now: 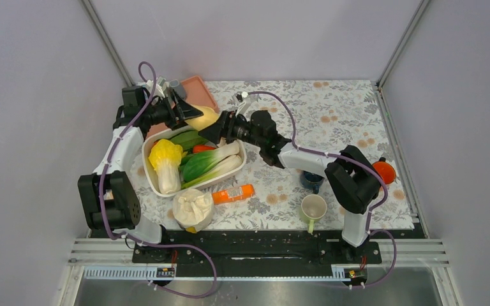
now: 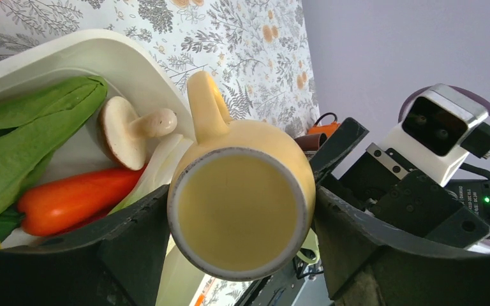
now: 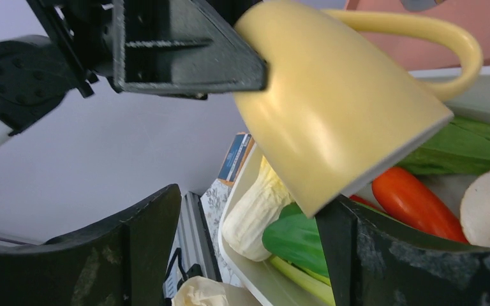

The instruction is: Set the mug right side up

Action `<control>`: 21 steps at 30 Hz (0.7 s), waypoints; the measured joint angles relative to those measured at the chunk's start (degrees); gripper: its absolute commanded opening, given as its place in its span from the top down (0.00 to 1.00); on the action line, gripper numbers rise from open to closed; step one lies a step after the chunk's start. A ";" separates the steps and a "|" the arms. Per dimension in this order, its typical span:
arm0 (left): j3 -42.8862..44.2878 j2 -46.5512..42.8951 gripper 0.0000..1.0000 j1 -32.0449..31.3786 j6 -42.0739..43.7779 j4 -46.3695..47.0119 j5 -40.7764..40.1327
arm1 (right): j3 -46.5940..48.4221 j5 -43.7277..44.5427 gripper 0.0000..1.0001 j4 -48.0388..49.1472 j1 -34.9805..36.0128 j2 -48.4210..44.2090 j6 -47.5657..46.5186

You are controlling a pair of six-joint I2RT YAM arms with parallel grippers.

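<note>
Clamped on the yellow mug (image 2: 236, 210) with the left gripper (image 2: 241, 194), a finger pressed to each side; held tilted off the table, handle (image 2: 205, 105) pointing away from that wrist. Jaws of the right gripper (image 3: 252, 197) apart, standing either side of the same mug. Beneath both tools, a white tray (image 2: 115, 54). Back toward the arm bases, an orange packet (image 1: 233, 194); white label print too small to read.

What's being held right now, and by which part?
The left gripper clamps the yellow mug across its body, with the handle free. The right gripper stands open at the mug, not gripping it.
</note>
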 measured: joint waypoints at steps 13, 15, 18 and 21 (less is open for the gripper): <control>-5.44 -0.26 1.00 -0.44 -13.07 14.14 3.72 | 5.16 2.40 0.81 1.05 0.24 4.63 -2.01; -6.16 -0.24 0.98 -0.35 -16.04 15.82 3.30 | 5.16 3.26 0.97 1.62 0.24 4.55 -3.06; -6.62 -0.17 0.50 -0.24 -21.14 16.17 2.97 | 4.11 5.03 1.00 3.98 0.66 3.50 -5.09; -6.73 -0.17 0.06 -0.76 -23.50 15.80 4.11 | 2.58 7.30 1.00 2.67 1.36 0.79 -7.23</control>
